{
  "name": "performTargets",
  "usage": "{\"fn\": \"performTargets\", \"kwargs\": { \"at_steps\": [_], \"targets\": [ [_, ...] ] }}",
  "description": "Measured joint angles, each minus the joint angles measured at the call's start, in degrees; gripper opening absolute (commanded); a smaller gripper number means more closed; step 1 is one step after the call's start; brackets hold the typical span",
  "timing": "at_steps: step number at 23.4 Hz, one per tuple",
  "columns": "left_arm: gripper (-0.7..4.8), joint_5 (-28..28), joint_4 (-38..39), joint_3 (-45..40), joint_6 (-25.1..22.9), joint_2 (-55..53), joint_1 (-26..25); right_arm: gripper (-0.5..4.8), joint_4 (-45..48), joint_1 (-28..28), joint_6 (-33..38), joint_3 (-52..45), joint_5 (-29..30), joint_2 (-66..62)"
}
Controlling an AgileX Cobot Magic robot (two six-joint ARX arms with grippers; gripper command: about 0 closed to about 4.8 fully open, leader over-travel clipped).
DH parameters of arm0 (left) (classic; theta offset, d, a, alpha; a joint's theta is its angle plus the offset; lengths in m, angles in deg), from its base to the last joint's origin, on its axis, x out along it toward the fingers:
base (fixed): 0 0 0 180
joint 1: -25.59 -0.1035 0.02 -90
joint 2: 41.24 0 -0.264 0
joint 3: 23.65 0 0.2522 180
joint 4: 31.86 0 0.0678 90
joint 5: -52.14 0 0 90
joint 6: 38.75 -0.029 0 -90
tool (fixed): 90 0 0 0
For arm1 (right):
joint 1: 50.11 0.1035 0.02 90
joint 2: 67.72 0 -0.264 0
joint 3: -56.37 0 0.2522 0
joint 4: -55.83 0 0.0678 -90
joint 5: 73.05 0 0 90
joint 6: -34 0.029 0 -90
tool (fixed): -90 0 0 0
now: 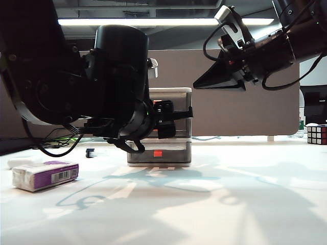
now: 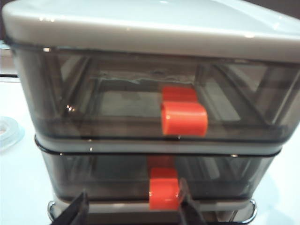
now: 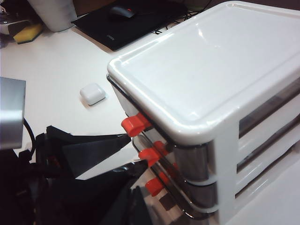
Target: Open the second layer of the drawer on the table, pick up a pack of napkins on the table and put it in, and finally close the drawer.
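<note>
Bulky black arms, looped black cables, seemingly wedge-shaped jaws.

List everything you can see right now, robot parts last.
drawer: one, light grey frame, mid-table
smoky drawers: three, all shut, each with a red-orange tab
pack of napkins: one, purple and white, on the table left of the drawer
small case: one, white, beside the drawer
puzzle cube: one, multicoloured, far right edge
mouse: one, black, on a dark mat
left gripper: open, straddling the middle tab
right gripper: raised above the drawer's right, shut, empty
</note>
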Motion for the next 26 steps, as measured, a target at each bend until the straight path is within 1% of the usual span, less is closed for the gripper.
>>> {"fn": "performTargets", "kwargs": {
  "at_steps": [5,9,13,21,22,23,24,26],
  "targets": [
    [2.10,-1.8,-0.1,0.1,0.0,-0.1,-0.2,-0.04,0.9,0.0,0.0,0.0,0.0,-0.1],
    [2.10,-2.1,-0.1,1.9,0.0,-1.7,-0.2,-0.04,1.1,0.0,0.0,0.0,0.0,-0.1],
    [2.10,-2.4,1.6,3.6,0.0,-2.0,-0.2,-0.05,1.2,0.0,0.0,0.0,0.0,-0.1],
    [2.05,-2.5,2.8,4.0,0.0,-2.0,-0.3,-0.04,1.3,0.0,0.0,0.0,0.0,-0.1],
    [2.00,-2.5,3.3,4.1,0.0,-2.0,-0.4,-0.04,1.2,0.0,0.0,0.0,0.0,-0.1],
    [1.59,-2.5,3.8,4.1,0.0,-2.1,-0.4,-0.04,1.3,0.0,0.0,0.0,0.0,-0.1],
    [1.39,-2.5,4.1,4.1,0.0,-2.1,-0.4,-0.05,1.2,0.0,0.0,0.0,0.0,-0.1],
    [1.37,-2.5,4.0,4.1,0.0,-2.1,-0.4,-0.04,1.2,0.0,0.0,0.0,0.0,-0.1]
  ]
}}
